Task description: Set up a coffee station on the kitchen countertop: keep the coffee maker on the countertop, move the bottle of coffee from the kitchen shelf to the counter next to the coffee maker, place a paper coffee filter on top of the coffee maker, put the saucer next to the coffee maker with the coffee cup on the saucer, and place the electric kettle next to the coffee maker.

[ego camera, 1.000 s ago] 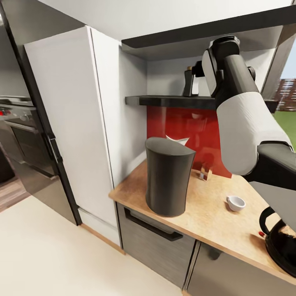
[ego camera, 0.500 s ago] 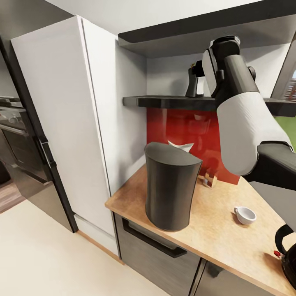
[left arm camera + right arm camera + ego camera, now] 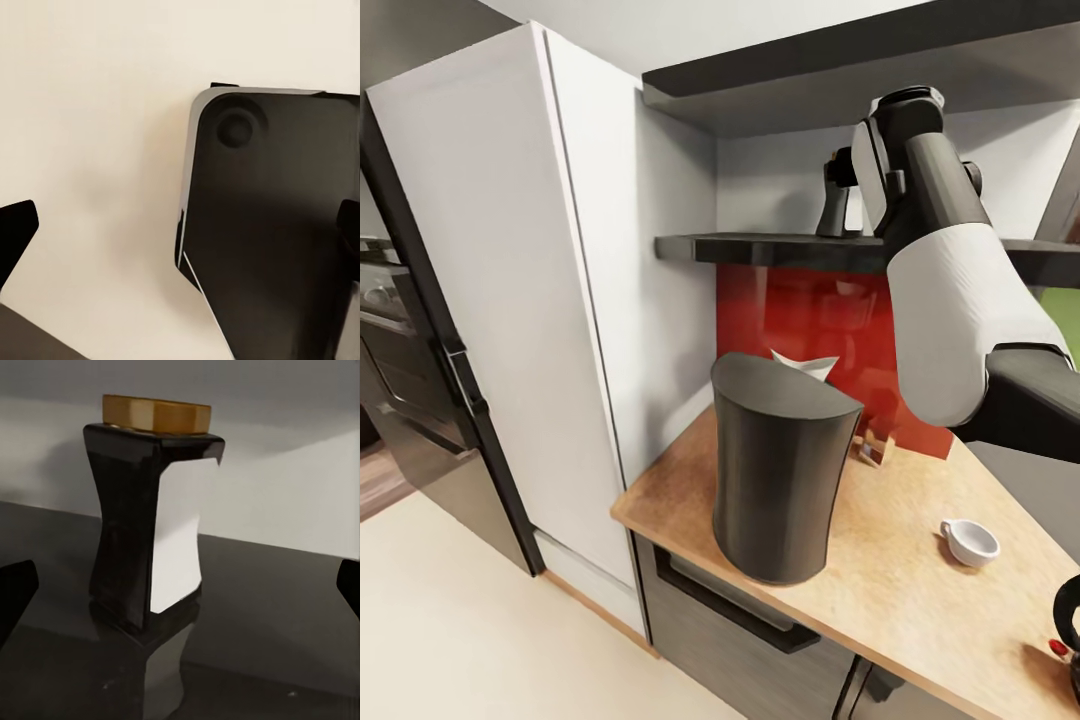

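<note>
one coffee maker stands near the left end of the countertop, with one white paper filter peeking up just behind its top. one small white cup sits on the wood to its right, well apart, and a sliver of one kettle shows at the counter's right edge. one bottle of coffee stands upright on the dark shelf, its tan cap on. the right gripper faces the bottle with fingers spread wide, not touching it. the left gripper is also spread, holding nothing, over pale floor.
</note>
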{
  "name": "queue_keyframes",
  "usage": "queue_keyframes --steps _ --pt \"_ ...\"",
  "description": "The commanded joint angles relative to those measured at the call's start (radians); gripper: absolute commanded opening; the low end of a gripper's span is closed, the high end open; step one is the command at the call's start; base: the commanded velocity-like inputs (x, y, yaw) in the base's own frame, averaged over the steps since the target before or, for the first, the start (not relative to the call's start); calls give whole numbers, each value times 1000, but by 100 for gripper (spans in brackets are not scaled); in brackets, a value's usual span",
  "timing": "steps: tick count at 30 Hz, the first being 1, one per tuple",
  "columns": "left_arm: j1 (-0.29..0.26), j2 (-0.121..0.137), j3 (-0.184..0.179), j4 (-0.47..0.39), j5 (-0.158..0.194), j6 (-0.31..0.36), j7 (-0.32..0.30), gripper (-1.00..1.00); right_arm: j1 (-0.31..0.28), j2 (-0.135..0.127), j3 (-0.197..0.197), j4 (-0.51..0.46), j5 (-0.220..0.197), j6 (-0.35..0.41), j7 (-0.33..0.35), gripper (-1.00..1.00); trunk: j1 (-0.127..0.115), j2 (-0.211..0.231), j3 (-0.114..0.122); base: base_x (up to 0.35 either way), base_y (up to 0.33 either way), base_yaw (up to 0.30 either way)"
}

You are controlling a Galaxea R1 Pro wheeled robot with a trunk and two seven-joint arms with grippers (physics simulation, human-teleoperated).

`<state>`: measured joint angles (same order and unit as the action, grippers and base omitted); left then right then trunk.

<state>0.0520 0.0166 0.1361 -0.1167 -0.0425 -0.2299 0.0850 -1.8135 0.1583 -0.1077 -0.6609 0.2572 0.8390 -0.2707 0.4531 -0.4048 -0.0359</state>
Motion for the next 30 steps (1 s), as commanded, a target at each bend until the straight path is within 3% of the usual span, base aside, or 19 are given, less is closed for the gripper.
queue_keyframes --steps 1,19,30 --pt "0 0 5 -2 -5 -2 1 100 -1 1 -4 -1 5 3 1 100 1 -2 -2 52 0 0" --pt "0 0 5 -1 -4 -2 2 100 -1 1 -4 0 5 3 1 100 1 -2 -2 82 48 0" --pt "23 17 3 4 -5 0 -1 100 -1 1 -4 0 5 3 1 100 1 -2 -2 8 3 0"
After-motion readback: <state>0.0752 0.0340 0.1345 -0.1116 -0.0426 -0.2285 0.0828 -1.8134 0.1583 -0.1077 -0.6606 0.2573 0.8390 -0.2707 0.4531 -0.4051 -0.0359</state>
